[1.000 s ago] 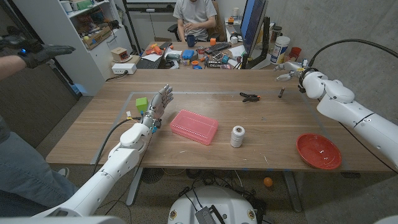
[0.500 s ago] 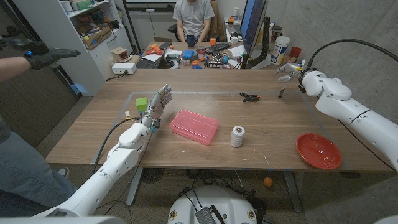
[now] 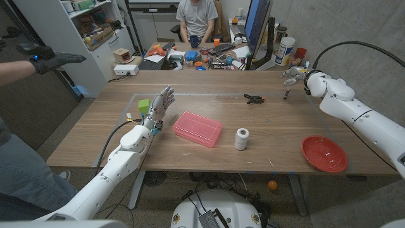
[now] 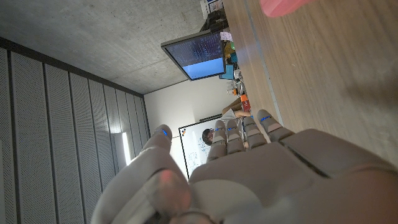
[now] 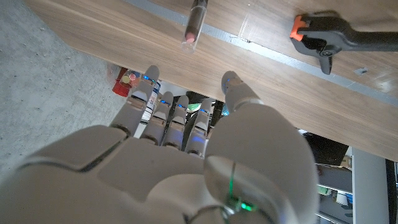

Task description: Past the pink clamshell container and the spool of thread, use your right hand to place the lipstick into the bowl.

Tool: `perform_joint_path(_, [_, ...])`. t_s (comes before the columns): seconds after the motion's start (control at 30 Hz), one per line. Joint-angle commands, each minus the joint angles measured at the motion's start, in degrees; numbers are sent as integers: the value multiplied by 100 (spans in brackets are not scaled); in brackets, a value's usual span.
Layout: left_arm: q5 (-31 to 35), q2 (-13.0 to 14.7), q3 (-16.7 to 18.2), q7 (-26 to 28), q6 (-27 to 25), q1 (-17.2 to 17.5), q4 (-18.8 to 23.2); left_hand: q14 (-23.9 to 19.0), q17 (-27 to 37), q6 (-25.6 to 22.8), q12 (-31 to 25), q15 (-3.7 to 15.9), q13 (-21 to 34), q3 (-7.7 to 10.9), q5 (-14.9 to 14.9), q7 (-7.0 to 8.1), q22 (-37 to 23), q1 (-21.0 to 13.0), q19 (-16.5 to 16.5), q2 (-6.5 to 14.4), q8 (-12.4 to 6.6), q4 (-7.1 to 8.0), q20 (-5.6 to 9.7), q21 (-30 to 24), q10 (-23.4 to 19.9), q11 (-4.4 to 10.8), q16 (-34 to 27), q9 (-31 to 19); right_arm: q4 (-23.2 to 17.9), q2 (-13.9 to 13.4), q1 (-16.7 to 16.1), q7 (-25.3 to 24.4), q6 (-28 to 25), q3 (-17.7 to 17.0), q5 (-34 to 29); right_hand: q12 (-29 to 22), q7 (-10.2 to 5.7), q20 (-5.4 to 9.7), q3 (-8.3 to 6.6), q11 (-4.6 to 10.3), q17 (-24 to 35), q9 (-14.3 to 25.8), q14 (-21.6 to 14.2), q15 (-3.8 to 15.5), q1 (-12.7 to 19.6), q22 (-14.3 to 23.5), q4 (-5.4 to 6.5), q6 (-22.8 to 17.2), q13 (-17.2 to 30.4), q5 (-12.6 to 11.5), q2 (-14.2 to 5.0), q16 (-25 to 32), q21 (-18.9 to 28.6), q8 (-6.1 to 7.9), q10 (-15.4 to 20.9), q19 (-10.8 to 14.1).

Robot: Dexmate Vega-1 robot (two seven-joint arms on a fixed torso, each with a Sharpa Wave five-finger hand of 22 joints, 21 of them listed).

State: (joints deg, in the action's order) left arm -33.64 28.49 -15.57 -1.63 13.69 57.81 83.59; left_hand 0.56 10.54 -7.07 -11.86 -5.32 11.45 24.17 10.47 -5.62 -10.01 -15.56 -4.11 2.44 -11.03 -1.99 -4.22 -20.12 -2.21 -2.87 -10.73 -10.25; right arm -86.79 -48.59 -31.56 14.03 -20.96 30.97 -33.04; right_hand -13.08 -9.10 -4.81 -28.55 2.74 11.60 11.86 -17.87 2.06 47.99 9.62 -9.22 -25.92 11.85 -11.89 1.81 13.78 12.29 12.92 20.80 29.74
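Observation:
The lipstick [image 3: 286,94] is a small dark tube lying on the table's far right; in the right wrist view the lipstick [image 5: 196,18] shows a pinkish tip. My right hand [image 3: 295,73] hovers just behind it over the table's far edge, fingers apart, holding nothing. The red bowl [image 3: 324,153] sits near the front right edge. The pink clamshell container [image 3: 197,128] lies mid-table with the white spool of thread [image 3: 242,139] to its right. My left hand [image 3: 162,105] stands upright at the left, fingers spread and holding nothing; the left hand [image 4: 249,168] also shows from behind.
A black clamp with orange tips [image 3: 254,98] lies left of the lipstick, and shows as the clamp [image 5: 333,37] by the wrist. A green cube [image 3: 144,104] sits beside my left hand. A person's gloved hand [image 3: 47,58] reaches in at far left. Desk clutter lies behind the table.
My right hand has drifted slightly left and down toward the lipstick. The person's gloved hand at far left has shifted a little. My left hand has stayed put.

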Motion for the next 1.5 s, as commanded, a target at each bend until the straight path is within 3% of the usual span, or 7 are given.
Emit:
perform_joint_path(0.03, [8,26,2,61,-25,38,56,-6,7,-43,-24,-34,9,0,-21,28,-10,17,1,34,1,-35,-53,12,-1,-20,-25,-16,325,130,126,34,-30,107,-20,-6,-14,42,-23,-30,36,24,-69,29,60,18,36,-48,25,-35,1,38,-4,37,86,92])
perform_joint_path(0.77, [23,86,-36,102,-112,111,160,-11,7,-55,-26,-45,5,-4,-23,31,-12,42,8,44,3,-56,-65,62,-4,-31,-28,-18,877,317,261,-115,45,280,53,-17,-67,102,-81,61,59,24,-144,113,130,19,38,-213,23,-49,-48,48,-10,70,203,194])
perform_joint_path(1.13, [30,144,-42,153,-229,132,268,-16,8,-57,-28,-43,3,-7,-24,41,-13,57,15,49,6,-66,-74,88,-5,-31,-31,-18,1180,456,341,-316,92,358,66,-44,-68,204,-66,113,85,24,-299,175,224,21,26,-382,22,-41,-109,123,6,111,338,315])
perform_joint_path(1.5, [-3,143,-20,174,-234,152,259,-23,8,-64,-29,-47,2,-8,-24,37,-13,68,19,54,6,-76,-76,111,-8,-31,-33,-19,1329,527,411,-364,29,470,3,-63,-102,356,-36,143,123,20,-504,214,454,32,-20,-655,20,-34,-196,232,81,168,509,629])
